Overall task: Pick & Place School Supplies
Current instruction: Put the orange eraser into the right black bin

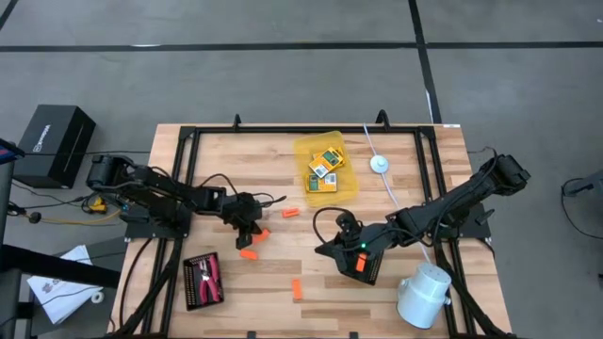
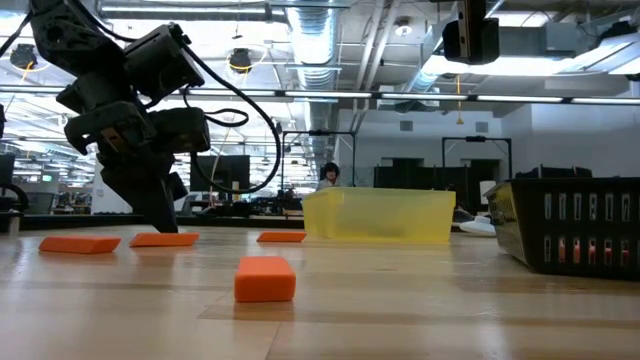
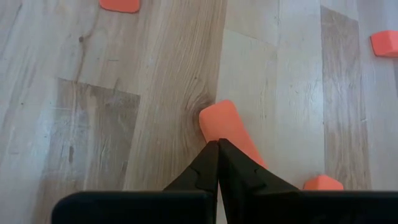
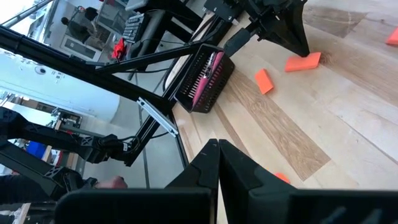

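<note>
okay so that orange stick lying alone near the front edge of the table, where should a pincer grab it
Take the lone orange stick across its narrow width at mid-length, coming straight down from above. It lies flat on the bare table with nothing beside it, so both long sides look free.

orange stick (image 3: 227,127) partly hidden behind left gripper (image 3: 217,144), card boxes' (image 1: 324,169) print too small

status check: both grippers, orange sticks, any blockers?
Left gripper shut, empty, tips down at an orange stick on the table. Right gripper shut, empty, waiting mid-table. Other sticks loose on the wood. No blockers seen.
</note>
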Available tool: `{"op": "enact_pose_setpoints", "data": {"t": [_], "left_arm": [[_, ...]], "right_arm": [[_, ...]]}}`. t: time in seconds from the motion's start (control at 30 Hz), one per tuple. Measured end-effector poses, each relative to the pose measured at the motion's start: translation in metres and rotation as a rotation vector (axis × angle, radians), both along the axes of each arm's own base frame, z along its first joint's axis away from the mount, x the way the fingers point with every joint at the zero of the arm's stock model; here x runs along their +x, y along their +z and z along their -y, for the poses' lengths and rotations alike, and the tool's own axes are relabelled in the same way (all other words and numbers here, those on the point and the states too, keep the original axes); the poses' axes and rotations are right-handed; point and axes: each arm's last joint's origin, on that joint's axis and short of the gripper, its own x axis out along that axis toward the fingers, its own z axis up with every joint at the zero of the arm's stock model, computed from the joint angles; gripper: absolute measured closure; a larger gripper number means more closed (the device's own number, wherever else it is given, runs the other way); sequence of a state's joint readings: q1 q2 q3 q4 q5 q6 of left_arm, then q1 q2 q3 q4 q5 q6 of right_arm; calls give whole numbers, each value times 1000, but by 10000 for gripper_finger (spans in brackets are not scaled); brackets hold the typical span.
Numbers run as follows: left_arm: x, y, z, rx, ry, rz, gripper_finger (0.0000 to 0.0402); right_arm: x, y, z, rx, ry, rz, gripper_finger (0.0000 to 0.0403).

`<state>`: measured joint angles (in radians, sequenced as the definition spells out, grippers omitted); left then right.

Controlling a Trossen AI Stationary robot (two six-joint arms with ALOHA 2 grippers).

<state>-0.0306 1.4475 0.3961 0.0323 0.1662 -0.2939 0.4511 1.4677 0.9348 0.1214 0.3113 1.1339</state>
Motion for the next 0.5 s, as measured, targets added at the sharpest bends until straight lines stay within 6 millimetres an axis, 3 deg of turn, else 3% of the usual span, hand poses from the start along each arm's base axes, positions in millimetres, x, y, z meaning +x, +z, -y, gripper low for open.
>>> {"op": "enact_pose_setpoints", "data": {"t": [0.5], "left_arm": [[0, 0, -6, 9, -1, 0, 401]], "right_arm": [[0, 1, -1, 14, 22, 9, 403]]}}
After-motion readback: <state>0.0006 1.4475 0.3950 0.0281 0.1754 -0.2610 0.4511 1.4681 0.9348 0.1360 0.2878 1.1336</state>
